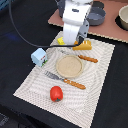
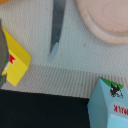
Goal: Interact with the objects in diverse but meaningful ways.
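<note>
My gripper (image 1: 71, 44) hangs low over the far end of the striped placemat, and the hand's body hides its fingers. Just beside it lie a yellow butter packet (image 1: 61, 41) (image 2: 15, 62) and an orange-yellow bread loaf (image 1: 84, 46). A pale blue-white milk carton (image 1: 38, 56) (image 2: 111, 102) stands at the mat's edge toward the exterior view's left. A red tomato (image 1: 56, 93) sits at the near end of the mat. A dark grey frying pan (image 1: 95, 15) rests on the brown board behind the arm. Nothing shows between the fingers in the wrist view.
A round tan plate (image 1: 69, 66) (image 2: 107, 20) sits mid-mat, with a wooden-handled knife (image 1: 82, 57) (image 2: 56, 30) behind it and a fork (image 1: 65, 80) in front. A bowl (image 1: 123, 17) stands at the far right of the exterior view. Black tabletop (image 1: 20, 30) surrounds the mat.
</note>
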